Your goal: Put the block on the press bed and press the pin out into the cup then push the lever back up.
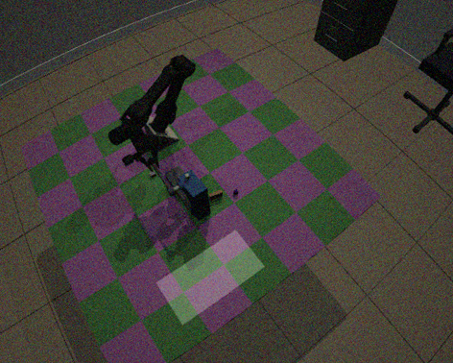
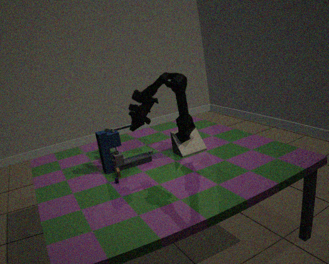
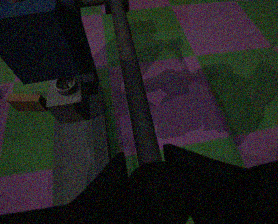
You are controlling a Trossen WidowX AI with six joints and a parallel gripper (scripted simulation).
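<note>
My top view looks steeply down from high up, well back — the whole checkered table (image 1: 267, 200) (image 2: 220, 176); the exterior looks across it from the side. Both share arm (image 1: 147, 102) (image 2: 182, 104) and blue press (image 1: 194, 184) (image 2: 105, 151) (image 3: 40, 40) — the wrist view peers down close beside that press.

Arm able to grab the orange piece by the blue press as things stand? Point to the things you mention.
Probably not: the pincer (image 1: 153, 170) (image 2: 132, 128) (image 3: 144, 155) is shut on the lever (image 1: 167, 182) (image 2: 122, 127) (image 3: 131, 75), and the blue press (image 1: 195, 186) (image 2: 105, 151) (image 3: 40, 45) looks to stand between it and the orange piece (image 1: 217, 195) (image 2: 118, 170) (image 3: 27, 102).
</note>
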